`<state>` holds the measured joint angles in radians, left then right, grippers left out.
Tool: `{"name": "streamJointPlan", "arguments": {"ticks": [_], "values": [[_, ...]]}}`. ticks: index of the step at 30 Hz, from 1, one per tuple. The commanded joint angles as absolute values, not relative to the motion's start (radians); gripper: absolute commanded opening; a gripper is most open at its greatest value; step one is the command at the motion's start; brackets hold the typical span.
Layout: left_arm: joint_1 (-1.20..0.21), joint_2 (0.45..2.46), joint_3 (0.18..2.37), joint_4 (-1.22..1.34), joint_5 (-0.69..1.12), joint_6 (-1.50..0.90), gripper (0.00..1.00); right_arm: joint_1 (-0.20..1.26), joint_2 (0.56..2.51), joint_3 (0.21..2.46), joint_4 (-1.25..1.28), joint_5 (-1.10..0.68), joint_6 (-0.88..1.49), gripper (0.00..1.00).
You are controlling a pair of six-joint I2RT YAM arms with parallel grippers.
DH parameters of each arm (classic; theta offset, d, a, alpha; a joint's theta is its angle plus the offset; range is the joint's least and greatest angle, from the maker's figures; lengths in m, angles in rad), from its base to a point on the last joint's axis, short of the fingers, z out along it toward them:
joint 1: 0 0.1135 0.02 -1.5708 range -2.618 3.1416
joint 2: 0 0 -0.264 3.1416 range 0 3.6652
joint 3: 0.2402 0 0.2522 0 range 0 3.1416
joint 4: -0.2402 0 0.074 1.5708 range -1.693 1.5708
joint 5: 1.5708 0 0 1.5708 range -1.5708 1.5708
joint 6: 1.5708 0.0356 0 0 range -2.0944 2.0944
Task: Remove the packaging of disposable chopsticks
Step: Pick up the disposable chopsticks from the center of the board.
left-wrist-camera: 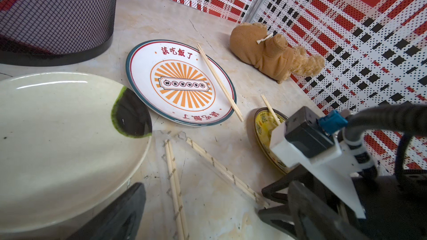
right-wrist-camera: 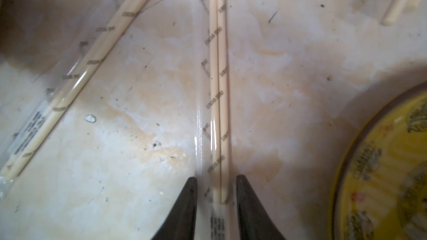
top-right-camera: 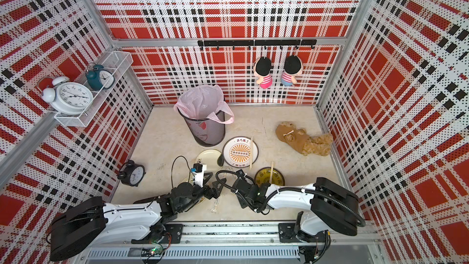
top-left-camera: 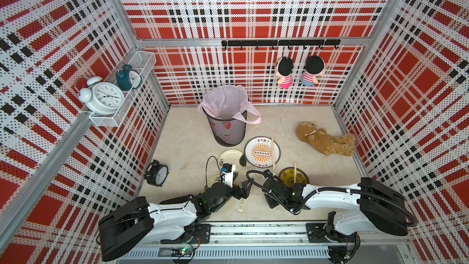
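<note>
One sleeved pair of disposable chopsticks (right-wrist-camera: 218, 77) is lying on the table (right-wrist-camera: 300, 65), running toward twelve o'clock from the right gripper (right-wrist-camera: 215, 177), whose jaws are flanking the packaging (right-wrist-camera: 200, 135), grip unclear; the left gripper (top-left-camera: 245, 188) is gaping empty.

The left arm (top-left-camera: 175, 212) stretches low and forward, angled in toward the right arm (top-left-camera: 330, 196), with its jaws spread wide. The right arm angles in to meet it, wrist pitched down. Its jaws point downward and are only narrowly parted.
</note>
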<state>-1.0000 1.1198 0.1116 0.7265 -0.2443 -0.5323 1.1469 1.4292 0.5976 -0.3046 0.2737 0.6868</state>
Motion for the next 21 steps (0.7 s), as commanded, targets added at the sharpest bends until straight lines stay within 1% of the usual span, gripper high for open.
{"name": "streamJointPlan", "arguments": {"ticks": [1,6,8,14,17,21], "values": [[-0.999,1.130,0.120,0.749,-0.255,-0.524,0.99,1.159,1.489,0.602,-0.438,0.312,0.742,0.26],[-0.997,1.145,0.123,0.763,-0.243,-0.525,0.99,1.162,1.496,0.597,-0.422,0.297,0.731,0.15],[-0.996,1.153,0.124,0.768,-0.235,-0.525,0.99,1.161,1.466,0.584,-0.388,0.275,0.705,0.13],[-0.983,1.163,0.129,0.788,-0.202,-0.523,0.99,1.146,1.376,0.575,-0.335,0.212,0.623,0.10],[-0.975,1.164,0.127,0.800,-0.183,-0.523,0.99,1.126,1.334,0.561,-0.292,0.142,0.584,0.09],[-0.942,1.143,0.119,0.843,-0.106,-0.529,0.98,1.074,1.245,0.530,-0.222,0.064,0.560,0.08]]}}
